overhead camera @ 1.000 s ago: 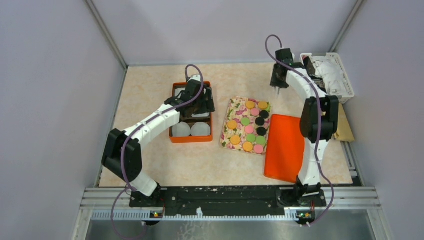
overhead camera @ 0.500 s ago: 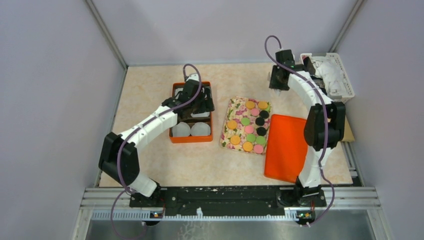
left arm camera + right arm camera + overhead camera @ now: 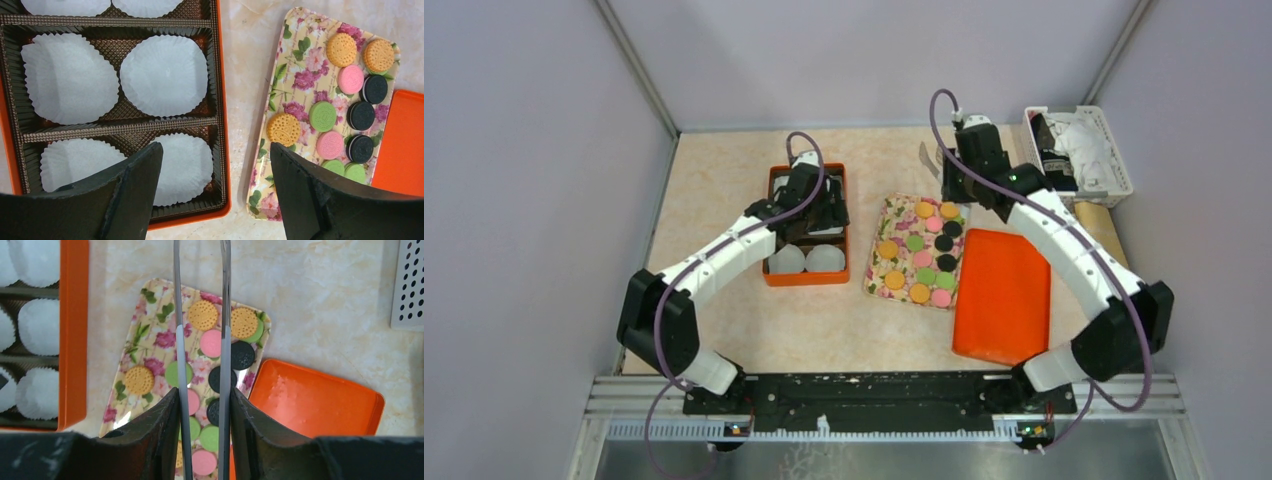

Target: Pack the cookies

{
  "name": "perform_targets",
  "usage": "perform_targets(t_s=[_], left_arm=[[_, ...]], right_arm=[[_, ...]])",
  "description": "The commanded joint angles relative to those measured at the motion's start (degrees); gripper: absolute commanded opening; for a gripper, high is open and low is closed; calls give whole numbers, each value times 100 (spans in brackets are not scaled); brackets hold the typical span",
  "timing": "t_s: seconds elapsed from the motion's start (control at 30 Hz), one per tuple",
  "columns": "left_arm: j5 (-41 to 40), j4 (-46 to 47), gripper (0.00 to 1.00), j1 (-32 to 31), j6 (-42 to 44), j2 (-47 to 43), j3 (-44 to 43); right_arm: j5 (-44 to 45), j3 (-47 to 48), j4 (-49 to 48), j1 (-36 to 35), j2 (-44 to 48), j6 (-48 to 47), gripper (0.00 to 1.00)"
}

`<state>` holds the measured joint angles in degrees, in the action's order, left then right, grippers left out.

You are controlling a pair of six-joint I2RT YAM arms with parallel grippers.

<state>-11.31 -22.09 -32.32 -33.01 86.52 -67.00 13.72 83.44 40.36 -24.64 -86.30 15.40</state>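
Your cookies (image 3: 921, 252), small orange, pink, green and black discs, lie on a floral tray (image 3: 295, 85). Your right gripper (image 3: 202, 395) pinches thin metal tongs (image 3: 176, 315) above them. Your left gripper (image 3: 215, 150) is spread wide, holding nothing.

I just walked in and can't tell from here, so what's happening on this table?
A robot is set to pack the cookies, which all lie on the floral tray. The right tool grips tongs near the tray's far edge. The left tool hangs open above the orange box lined with white paper cups. Every visible cup is empty.
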Motion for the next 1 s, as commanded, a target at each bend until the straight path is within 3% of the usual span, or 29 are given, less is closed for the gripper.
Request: perform_targets(t_s=[0.0,0.4,0.57,0.97], left_arm=[[-137,107,84,24,-45,-327,30],[-738,-249,89,45,-220,-757,15],[-541,-276,92,67,-153,-885,-35],[-414,-178,92,69,-91,-1138,143]], right_arm=[[177,-438,81,-430,819,-78,36],[304,-1459,563,-1974,1669,490,38],[468,-1772,747,-2717,1763,900,39],[755,-2156,807,-3074,1748,1246,39]])
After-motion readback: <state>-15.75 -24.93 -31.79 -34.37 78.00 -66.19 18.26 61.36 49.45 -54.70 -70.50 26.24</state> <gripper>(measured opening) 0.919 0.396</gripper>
